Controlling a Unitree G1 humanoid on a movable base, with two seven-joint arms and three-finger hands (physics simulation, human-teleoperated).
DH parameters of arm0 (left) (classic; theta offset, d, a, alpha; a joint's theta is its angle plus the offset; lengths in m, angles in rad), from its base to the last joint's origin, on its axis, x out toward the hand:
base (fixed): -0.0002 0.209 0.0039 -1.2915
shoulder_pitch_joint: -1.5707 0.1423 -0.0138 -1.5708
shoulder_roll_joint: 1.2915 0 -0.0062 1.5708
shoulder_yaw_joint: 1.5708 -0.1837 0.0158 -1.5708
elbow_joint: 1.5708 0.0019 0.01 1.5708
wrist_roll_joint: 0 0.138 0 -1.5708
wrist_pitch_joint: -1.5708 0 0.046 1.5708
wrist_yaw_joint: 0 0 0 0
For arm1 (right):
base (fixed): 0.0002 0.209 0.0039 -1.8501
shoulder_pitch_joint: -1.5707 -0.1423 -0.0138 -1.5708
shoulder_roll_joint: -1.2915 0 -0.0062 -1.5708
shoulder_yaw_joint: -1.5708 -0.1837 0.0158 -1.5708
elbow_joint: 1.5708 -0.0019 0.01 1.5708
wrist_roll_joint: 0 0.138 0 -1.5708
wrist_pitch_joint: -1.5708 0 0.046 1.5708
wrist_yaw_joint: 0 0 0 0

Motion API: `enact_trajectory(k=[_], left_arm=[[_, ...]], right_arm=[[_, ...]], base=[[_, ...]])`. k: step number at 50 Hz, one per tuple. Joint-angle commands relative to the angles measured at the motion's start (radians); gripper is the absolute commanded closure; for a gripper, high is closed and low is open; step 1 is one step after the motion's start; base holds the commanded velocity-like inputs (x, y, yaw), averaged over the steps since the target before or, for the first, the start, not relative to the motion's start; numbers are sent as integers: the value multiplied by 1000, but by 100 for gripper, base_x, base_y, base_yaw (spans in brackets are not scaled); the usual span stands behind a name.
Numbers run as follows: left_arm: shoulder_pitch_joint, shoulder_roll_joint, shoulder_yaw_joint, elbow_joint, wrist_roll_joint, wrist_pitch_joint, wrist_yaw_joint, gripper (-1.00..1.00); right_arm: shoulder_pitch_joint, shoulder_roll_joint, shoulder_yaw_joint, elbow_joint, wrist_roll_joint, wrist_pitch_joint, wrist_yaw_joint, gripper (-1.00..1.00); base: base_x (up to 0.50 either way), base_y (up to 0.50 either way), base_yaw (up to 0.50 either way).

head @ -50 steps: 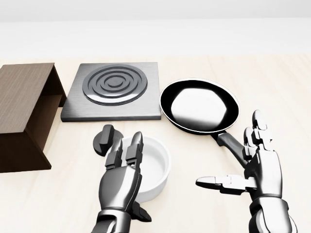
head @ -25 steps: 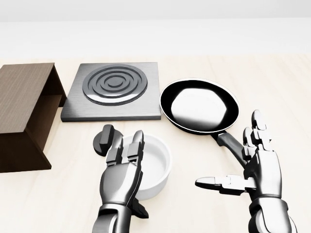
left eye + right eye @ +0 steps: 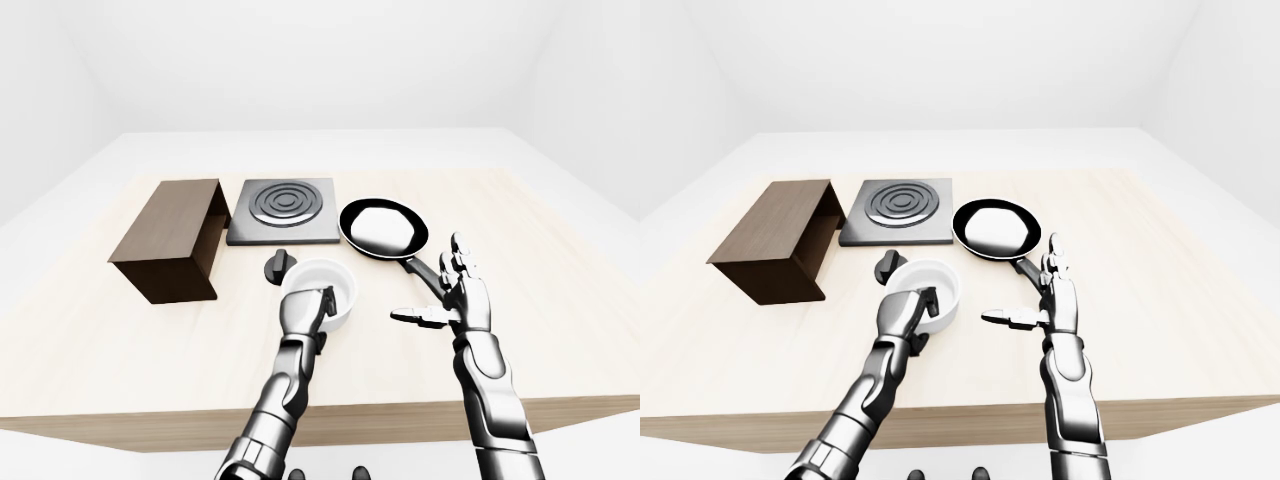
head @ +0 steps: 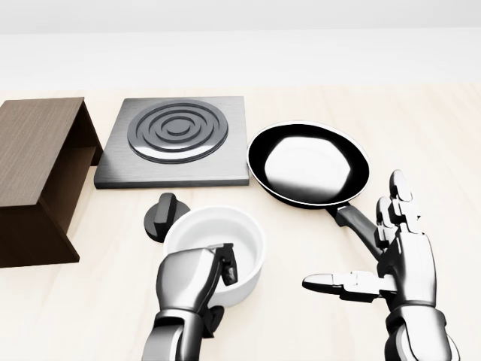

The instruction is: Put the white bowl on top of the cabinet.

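The left hand [image 4: 197,282] grips the near rim of the bowl [image 4: 218,241], its fingers [image 4: 228,263] curled over the edge into the inside. The bowl sits low in the head view, just right of a black knob [image 4: 161,214] and left of the pan [image 4: 310,162], whose handle points toward the right hand [image 4: 391,263]. That hand hangs spread and holds nothing. The cabinet [image 4: 37,180] lies at the left edge on the surface [image 4: 421,128], beside the hotplate [image 4: 174,139].
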Motion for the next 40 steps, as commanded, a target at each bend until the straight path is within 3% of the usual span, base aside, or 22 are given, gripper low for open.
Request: enact_trajectory(k=[1,17,23,32,40], left_arm=[[50,-5,-15,51,-11,0,9,100],[49,-4,-11,44,-9,0,7,100],[69,0,-21,-38,11,0,-40,100],[107,15,-21,-255,44,0,-178,100],[116,15,-18,-291,45,0,-187,100]], right_arm=[[7,2,1,-15,1,8,1,-100],[5,2,4,-3,3,-4,6,-100],[10,5,7,-10,0,-5,6,-100],[20,10,13,-21,-8,-7,8,-100],[18,10,13,-16,-10,-6,7,-100]], base=[[0,0,0],[0,0,0],[0,0,0],[0,0,0],[0,0,0]])
